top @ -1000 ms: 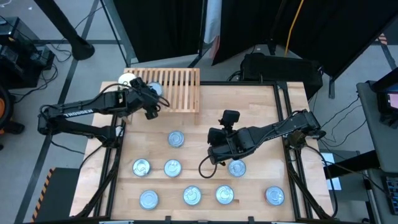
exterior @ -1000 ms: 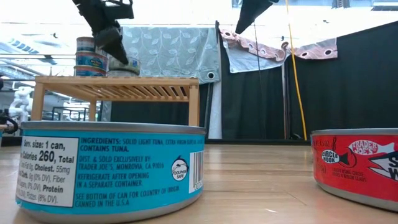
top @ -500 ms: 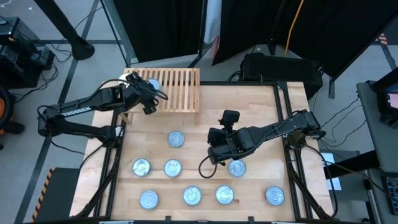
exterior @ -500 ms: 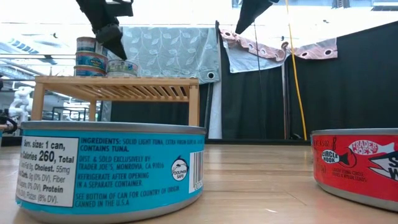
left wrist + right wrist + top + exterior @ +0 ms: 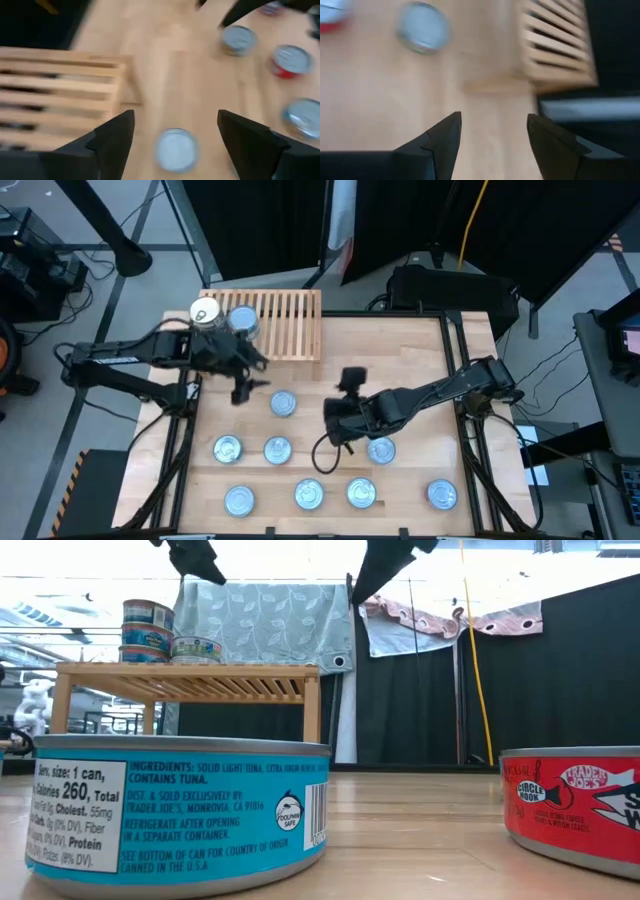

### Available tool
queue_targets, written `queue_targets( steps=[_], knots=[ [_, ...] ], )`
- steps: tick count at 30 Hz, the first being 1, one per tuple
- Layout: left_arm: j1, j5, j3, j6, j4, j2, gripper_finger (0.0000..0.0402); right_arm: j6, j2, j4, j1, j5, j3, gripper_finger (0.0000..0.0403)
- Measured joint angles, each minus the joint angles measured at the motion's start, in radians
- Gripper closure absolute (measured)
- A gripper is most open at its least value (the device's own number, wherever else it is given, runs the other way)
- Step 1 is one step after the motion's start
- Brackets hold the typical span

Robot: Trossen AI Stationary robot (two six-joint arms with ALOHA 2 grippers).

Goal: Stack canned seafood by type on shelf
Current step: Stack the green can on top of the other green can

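The slatted wooden shelf (image 5: 280, 320) stands at the table's far left. On its left end sit a cream-topped tin (image 5: 204, 311) and a silvery-blue tin (image 5: 242, 320). The low view shows a stack of tins (image 5: 146, 628) with a single tin (image 5: 196, 648) beside it. Several more tins lie flat on the table, the nearest to the shelf being one tin (image 5: 283, 403). My left gripper (image 5: 241, 388) hovers open in front of the shelf, with that tin (image 5: 176, 150) just ahead of its fingers. My right gripper (image 5: 330, 427) hangs open over the table's middle.
Two rows of tins fill the near half of the table, among them a red-sided one (image 5: 381, 449). In the low view a blue-labelled tin (image 5: 180, 815) and a red one (image 5: 575, 805) stand close to the camera. Bare wood lies between the shelf and the right arm.
My left gripper has risen off the shelf's left end and swung toward the near edge and a little right, coming over the table in front of the shelf. The tin it hovered at stays on the shelf. My right gripper has edged slightly left.
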Motion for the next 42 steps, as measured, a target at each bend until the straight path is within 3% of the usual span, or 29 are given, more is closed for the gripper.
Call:
queue_targets(
  steps=[6,10,15,19,29,42],
  knots=[
    [-0.147,-0.061,-0.129,-0.01,0.05,0.001,0.0147,-0.34,0.001,0.538,-0.05,-0.292,-0.216,0.0192],
    [-0.201,-0.14,-0.25,-0.047,0.123,0.003,0.0173,-0.386,0.001,0.792,-0.105,-0.425,-0.311,0.0205],
    [-0.225,-0.212,-0.4,-0.048,0.237,0.003,0.0219,-0.286,0.001,0.831,-0.151,-0.447,-0.347,0.0228],
    [-0.225,-0.213,-0.5,-0.03,0.353,0.003,0.0264,-0.209,0.019,0.879,-0.168,-0.53,-0.396,0.025],
    [-0.225,-0.207,-0.622,-0.029,0.48,0.027,0.0351,-0.239,0.178,1.117,-0.19,-0.542,-0.426,0.0293],
    [-0.224,-0.194,-0.65,-0.02,0.592,0.187,0.0396,-0.126,0.218,1.192,-0.241,-0.543,-0.424,0.0323]
  ],
)
